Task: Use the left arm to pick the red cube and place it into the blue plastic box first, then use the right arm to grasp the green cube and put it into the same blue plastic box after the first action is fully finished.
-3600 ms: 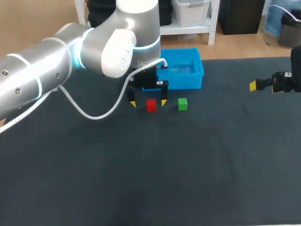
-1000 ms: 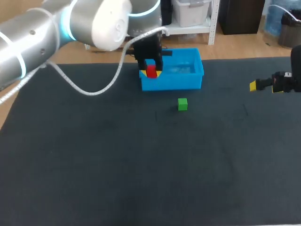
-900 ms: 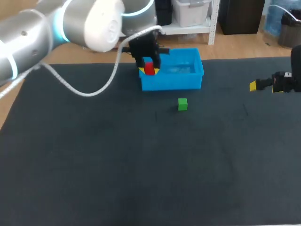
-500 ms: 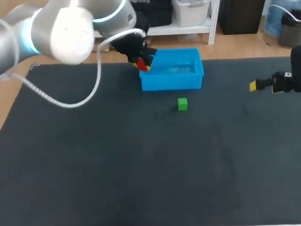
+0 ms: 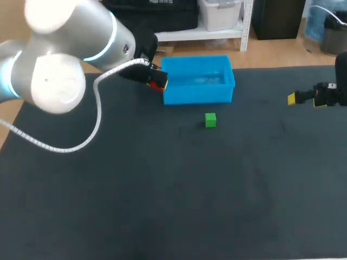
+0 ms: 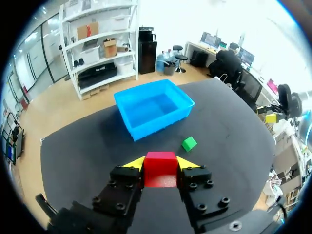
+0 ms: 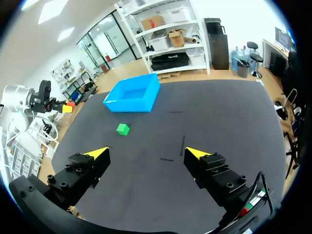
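Robotics lab: left arm (image 5: 59, 70), right arm (image 5: 341, 76), black table (image 5: 179, 189).

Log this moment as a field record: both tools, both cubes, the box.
left tool: shut on red cube, above the table, just outside the blue box's left end
red cube: not in the box
blue box: nothing visible inside
green cube: on the table in front of the box, apart from it
right tool: open, empty, far right

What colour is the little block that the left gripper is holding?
Red. The red cube shows best in the left wrist view, held in the left gripper.
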{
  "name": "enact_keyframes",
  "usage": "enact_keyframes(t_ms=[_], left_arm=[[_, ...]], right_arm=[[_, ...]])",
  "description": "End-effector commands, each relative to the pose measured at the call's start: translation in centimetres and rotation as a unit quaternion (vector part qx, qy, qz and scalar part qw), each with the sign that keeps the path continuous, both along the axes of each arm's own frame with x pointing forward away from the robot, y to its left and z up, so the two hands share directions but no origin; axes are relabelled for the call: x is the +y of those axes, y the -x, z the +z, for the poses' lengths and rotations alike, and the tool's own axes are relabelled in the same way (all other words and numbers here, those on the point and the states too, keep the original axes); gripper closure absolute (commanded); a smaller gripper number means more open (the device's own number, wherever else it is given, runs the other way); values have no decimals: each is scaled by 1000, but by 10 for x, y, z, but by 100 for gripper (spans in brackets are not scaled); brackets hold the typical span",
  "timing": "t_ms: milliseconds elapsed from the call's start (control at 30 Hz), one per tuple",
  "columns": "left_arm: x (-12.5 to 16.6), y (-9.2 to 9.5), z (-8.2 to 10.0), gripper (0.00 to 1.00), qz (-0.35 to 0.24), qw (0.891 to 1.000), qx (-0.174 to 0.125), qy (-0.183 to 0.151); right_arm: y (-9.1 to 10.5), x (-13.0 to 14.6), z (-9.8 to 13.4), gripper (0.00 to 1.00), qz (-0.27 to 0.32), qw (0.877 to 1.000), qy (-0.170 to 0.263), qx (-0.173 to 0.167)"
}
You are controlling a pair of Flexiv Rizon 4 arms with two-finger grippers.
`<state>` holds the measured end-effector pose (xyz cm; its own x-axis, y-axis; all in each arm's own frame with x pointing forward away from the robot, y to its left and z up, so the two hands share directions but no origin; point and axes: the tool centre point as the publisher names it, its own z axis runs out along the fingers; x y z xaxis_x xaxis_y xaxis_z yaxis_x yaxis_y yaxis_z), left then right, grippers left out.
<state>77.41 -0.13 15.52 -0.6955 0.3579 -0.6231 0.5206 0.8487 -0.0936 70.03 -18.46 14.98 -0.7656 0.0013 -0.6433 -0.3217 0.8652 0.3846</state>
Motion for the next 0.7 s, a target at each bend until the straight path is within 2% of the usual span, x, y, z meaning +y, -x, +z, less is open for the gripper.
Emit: enact_keyframes(t_ms=[33, 200, 300, 533, 700], left_arm=[[3, 2, -1, 100, -12, 999, -34, 31], [0, 0, -3, 100, -17, 999, -34, 32], [-2, -8, -4, 100, -22, 999, -31, 37], [-9, -36, -5, 100, -50, 996, -32, 61], [-14, -59, -7, 100, -73, 995, -34, 57]], right_arm=[[0, 0, 0, 0, 0, 1000, 0, 0], [0, 0, 0, 0, 0, 1000, 0, 0], [0, 0, 0, 0, 0, 1000, 0, 0], [0, 0, 0, 0, 0, 1000, 0, 0], [0, 0, 0, 0, 0, 1000, 0, 0]])
